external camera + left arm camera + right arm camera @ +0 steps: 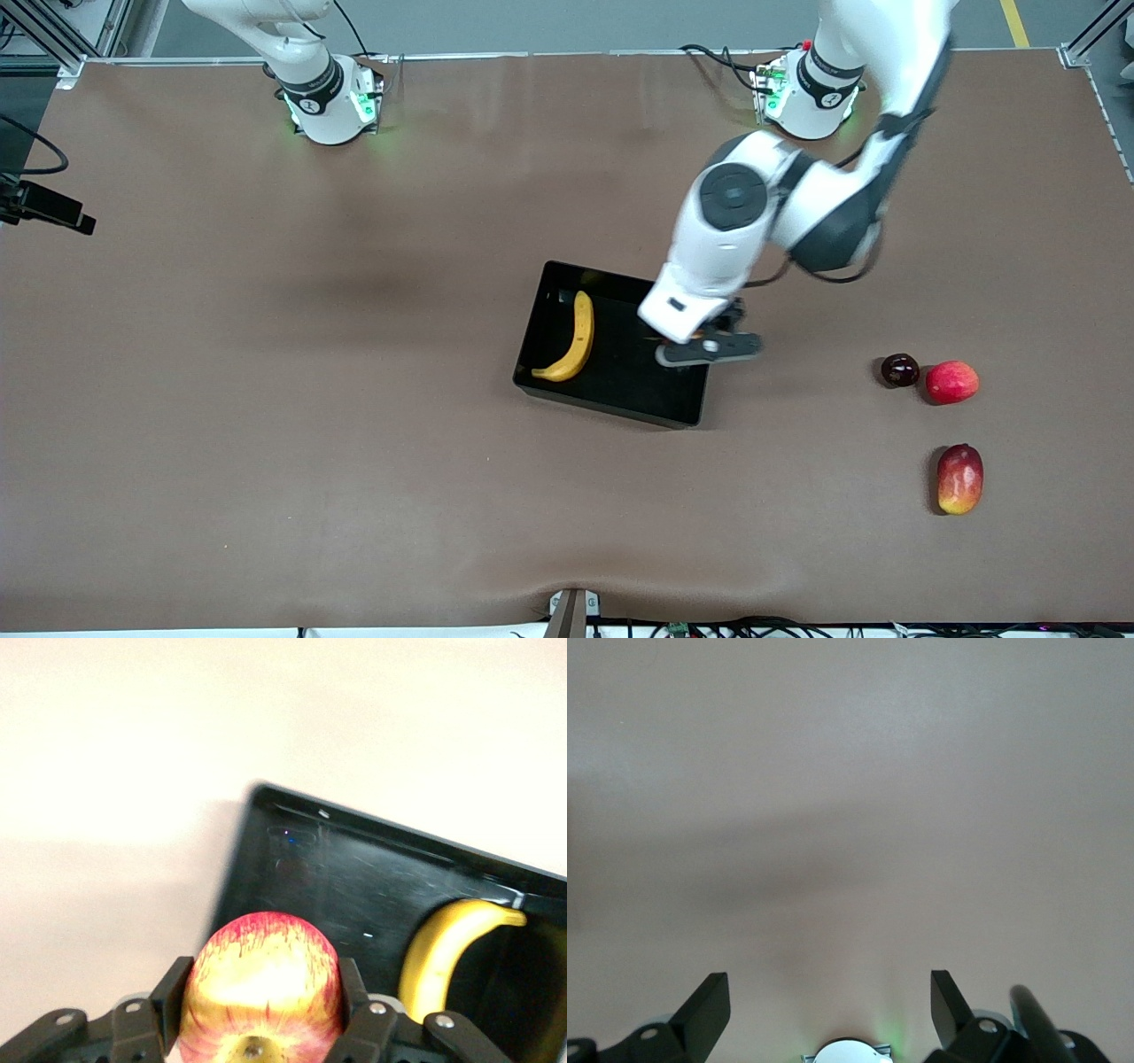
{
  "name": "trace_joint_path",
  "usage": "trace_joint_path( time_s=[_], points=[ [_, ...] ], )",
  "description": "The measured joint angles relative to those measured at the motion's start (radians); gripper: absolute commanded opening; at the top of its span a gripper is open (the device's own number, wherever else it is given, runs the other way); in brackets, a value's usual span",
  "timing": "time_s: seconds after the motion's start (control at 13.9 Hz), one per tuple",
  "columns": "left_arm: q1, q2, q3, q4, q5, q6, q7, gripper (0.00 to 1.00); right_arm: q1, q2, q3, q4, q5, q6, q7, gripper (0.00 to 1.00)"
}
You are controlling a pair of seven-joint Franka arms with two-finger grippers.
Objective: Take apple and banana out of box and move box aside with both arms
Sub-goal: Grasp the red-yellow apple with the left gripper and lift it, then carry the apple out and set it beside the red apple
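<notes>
Front view: the black box [620, 390] lies at the centre of the frame on the brown table [266, 399], with the banana [573, 339] lying inside it along the wall toward the right arm's end. The left arm reaches down from its base at upper right, and the left gripper [704, 341] hangs over the box's wall toward the left arm's end; here the arm's wrist hides what the jaws carry. Left wrist view: the jaws are closed on the apple [261, 992], red with yellowish streaks, one black finger [170, 1003] pressed to each flank, and the box floor and the banana [443, 952] show below it. At the right of the front frame, well apart from the box, lie a dark purple fruit [899, 369] just beside a pinkish-red fruit [951, 382], and lower down a mango [959, 478]. The right arm waits at its base at upper left, its gripper partly in view at the left edge of the front frame. Right wrist view: the right gripper [830, 1005] stands with jaws spread, holding nothing, over bare table.
</notes>
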Motion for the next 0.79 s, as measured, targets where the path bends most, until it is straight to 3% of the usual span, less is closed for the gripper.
trace_joint_path(
  time_s=[0.43, 0.79],
  points=[
    [0.22, 0.007, 0.005, -0.037, 0.003, -0.058, 0.366, 0.0, -0.005, 0.008, -0.002, -0.005, 0.0, -0.033, 0.011, 1.0],
    [0.349, 0.12, 0.007, -0.141, 0.177, 0.142, 0.398, 0.0, -0.005, 0.017, -0.001, -0.008, 0.0, -0.032, 0.011, 1.0]
  ],
)
